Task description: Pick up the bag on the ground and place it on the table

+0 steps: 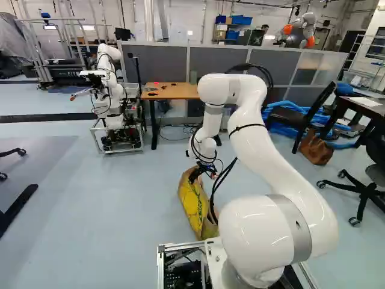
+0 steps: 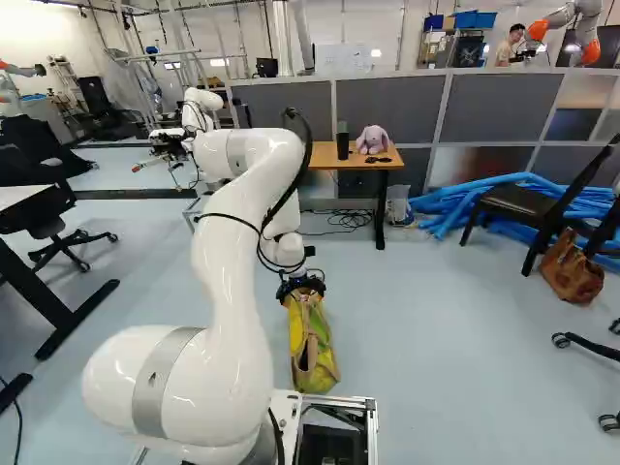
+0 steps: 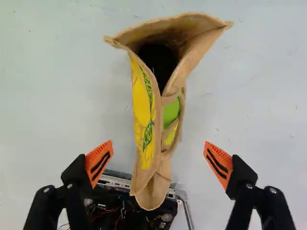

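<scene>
My gripper (image 1: 203,173) hangs low at the top of the yellow and tan bag (image 1: 194,208) in the left base view. In the right base view, the bag (image 2: 312,351) stands on the floor close ahead of the base. Seen from the wrist, the gripper (image 3: 158,143) is open, with one orange-padded finger on each side of the bag (image 3: 147,120) and floor showing between each finger and the bag. The bag's mouth gapes and its inside is dark. A table with a wooden top (image 1: 171,91) stands farther ahead, near the grey partition.
A purple plush toy (image 2: 372,139) and a dark upright object (image 2: 342,139) are on the wooden table. Another robot (image 1: 108,90) stands left of that table. Blue hoses (image 2: 450,205), a dark chair (image 2: 528,201) and a brown leather bag (image 2: 572,269) lie to the right.
</scene>
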Available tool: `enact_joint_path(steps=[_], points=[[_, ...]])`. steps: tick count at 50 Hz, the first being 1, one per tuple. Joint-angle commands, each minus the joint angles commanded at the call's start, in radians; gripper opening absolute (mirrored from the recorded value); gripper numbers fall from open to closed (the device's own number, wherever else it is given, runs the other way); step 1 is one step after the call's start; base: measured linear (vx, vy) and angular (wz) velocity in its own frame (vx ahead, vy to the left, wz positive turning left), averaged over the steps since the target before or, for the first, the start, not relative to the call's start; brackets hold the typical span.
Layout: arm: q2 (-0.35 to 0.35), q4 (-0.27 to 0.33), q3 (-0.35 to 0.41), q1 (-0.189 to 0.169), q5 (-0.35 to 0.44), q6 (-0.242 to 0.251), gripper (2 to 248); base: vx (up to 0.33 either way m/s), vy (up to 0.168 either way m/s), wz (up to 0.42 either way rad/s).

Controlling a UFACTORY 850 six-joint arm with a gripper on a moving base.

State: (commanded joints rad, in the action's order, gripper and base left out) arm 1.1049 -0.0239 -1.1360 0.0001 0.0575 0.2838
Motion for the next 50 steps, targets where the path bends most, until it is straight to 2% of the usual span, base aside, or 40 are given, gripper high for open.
enact_joint_path(steps=[50], points=[[0.192, 0.0, -0.154, 0.0, 0.0, 0.0, 247, 0.0, 0.0, 0.0]])
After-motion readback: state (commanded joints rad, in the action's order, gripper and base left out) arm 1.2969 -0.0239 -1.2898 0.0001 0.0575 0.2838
